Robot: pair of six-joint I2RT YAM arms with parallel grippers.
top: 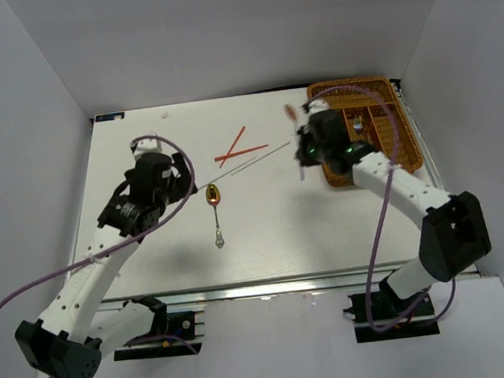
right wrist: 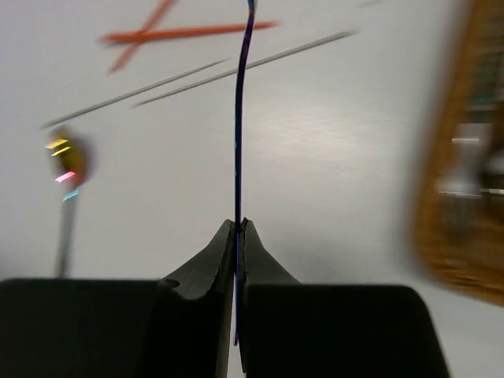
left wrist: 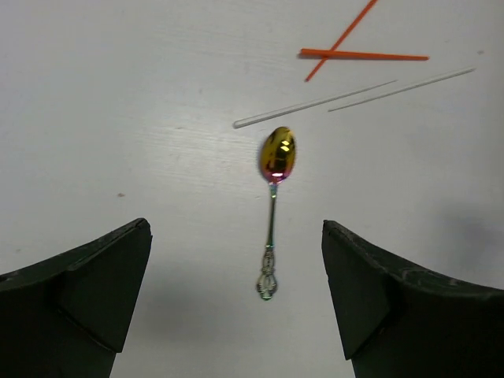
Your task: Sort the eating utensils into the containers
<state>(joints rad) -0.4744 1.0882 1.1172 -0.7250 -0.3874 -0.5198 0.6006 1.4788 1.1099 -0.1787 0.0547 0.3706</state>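
Note:
My right gripper (top: pixel 305 151) is shut on the thin handle of an iridescent spoon (top: pixel 293 127) and holds it above the table, just left of the brown wicker tray (top: pixel 413 142). In the right wrist view the handle (right wrist: pixel 240 118) runs edge-on up from the closed gripper (right wrist: pixel 239 228). A second purple/gold spoon (top: pixel 215 212) lies on the table. My left gripper (left wrist: pixel 236 291) is open and empty above it, with the spoon (left wrist: pixel 272 213) between the jaws' lines. Two crossed red chopsticks (top: pixel 236 149) and two silver chopsticks (top: pixel 262 158) lie further back.
The tray (right wrist: pixel 433 236) holds some cutlery (top: pixel 358 125) in its slots at the back right. White walls surround the table. The red chopsticks (left wrist: pixel 362 55) and silver chopsticks (left wrist: pixel 315 104) lie beyond the table spoon in the left wrist view.

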